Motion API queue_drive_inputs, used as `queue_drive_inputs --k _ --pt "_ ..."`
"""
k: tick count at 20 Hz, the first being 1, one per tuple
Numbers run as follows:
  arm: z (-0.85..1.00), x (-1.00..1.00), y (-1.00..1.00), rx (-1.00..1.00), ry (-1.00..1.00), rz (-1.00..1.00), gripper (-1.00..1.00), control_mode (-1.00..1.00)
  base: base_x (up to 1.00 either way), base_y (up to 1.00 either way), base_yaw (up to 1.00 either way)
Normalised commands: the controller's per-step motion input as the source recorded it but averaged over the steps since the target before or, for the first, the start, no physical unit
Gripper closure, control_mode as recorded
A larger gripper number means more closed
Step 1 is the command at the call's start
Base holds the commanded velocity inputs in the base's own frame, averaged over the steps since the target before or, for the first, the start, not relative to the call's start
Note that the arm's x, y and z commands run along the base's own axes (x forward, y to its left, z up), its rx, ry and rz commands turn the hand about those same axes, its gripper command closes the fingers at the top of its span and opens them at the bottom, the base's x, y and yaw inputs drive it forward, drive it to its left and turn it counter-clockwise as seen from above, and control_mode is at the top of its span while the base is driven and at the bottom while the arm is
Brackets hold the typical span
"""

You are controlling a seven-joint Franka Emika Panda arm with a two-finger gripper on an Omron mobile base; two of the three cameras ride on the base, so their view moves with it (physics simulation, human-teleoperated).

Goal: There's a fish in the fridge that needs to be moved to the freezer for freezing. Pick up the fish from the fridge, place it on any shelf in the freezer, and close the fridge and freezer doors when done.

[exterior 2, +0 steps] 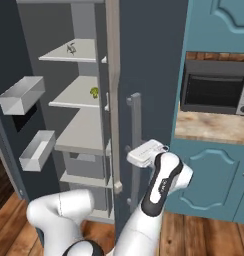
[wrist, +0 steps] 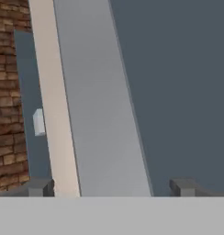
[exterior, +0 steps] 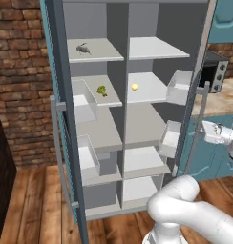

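The fish [exterior: 82, 48] [exterior 2: 71, 48] lies on the top shelf [exterior: 106, 53] of the left, narrower compartment, the freezer [exterior: 97, 124]. The fridge [exterior: 152, 119] is the compartment to its right. Both doors stand wide open. The freezer door [exterior 2: 14, 130] on the left bears a black panel. My gripper [exterior: 206, 129] [exterior 2: 136, 155] [wrist: 111, 188] is open and empty at the outer face of the fridge door [exterior 2: 154, 75]. In the hand view that door's grey bar handle [wrist: 100, 114] [exterior 2: 135, 130] runs between my spread fingertips [wrist: 40, 187].
A green broccoli floret [exterior: 102, 90] lies on the freezer's second shelf and a yellow ball [exterior: 134, 86] on a fridge shelf. Clear bins [exterior: 179, 86] [exterior 2: 21, 95] hang inside both doors. A microwave [exterior 2: 214, 87] stands on the counter to the right, above teal cabinets [exterior 2: 214, 175].
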Motion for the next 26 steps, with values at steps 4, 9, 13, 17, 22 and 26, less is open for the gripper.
queue_drive_inputs --k 4,9,13,17,22,26 --pt "0.00 0.72 1.00 0.00 0.18 -0.06 -1.00 -1.00 0.00 0.00 0.00" --pt "-0.01 0.91 1.00 0.00 0.26 -0.02 -1.00 -1.00 0.00 0.00 0.00" --pt "-0.03 0.85 0.97 -0.02 0.20 -0.06 -1.00 -1.00 0.00 0.00 0.00" --pt "0.00 0.82 0.80 -0.06 0.06 -0.11 -1.00 -1.00 0.00 0.00 0.00" --pt "0.00 0.78 0.45 -0.03 0.03 -0.04 -1.00 -1.00 0.00 0.00 0.00" --pt "0.00 0.84 0.36 0.00 0.05 -0.04 -1.00 -1.00 0.00 0.00 0.00"
